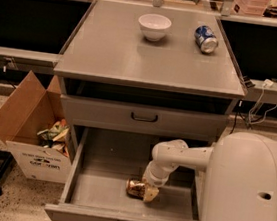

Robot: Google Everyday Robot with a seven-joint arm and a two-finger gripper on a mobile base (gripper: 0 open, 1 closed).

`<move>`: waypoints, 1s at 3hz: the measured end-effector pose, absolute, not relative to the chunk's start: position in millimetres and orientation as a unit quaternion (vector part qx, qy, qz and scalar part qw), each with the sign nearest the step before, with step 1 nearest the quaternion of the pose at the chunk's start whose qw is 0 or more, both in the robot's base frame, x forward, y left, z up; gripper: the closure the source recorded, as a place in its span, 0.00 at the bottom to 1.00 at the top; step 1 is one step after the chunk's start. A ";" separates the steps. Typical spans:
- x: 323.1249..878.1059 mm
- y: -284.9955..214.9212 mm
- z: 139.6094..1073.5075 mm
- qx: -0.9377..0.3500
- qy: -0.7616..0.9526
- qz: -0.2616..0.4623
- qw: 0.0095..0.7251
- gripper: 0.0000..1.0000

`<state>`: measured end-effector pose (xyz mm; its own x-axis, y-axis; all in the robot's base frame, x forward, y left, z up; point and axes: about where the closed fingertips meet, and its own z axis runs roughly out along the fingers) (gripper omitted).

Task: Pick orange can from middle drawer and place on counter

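In the open middle drawer [101, 178], toward its front, the orange can [135, 187] lies on its side with my gripper [150, 193] against its right end. I cannot tell whether I have it clamped. Lifting it out and setting it on the counter [115, 54] above the drawer are not yet done.

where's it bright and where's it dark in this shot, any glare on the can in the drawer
Camera view: the counter is evenly lit from above; the recess just beneath it is in deep shadow; the open middle drawer is dimmer, with small glints on the orange can, where the gripper sits at its right end.
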<state>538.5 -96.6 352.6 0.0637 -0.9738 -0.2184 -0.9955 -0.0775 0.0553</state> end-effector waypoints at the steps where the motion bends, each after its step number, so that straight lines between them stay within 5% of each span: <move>1: 542.8 -97.7 357.9 -0.724 0.679 0.101 0.067 0.81; 2: 545.1 -102.9 370.2 -0.716 0.684 0.113 0.083 1.00; 3: 554.0 -118.1 423.1 -0.701 0.688 0.131 0.134 1.00</move>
<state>554.0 -118.1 423.1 0.0199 -0.9296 -0.3680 -0.9998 -0.0178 -0.0089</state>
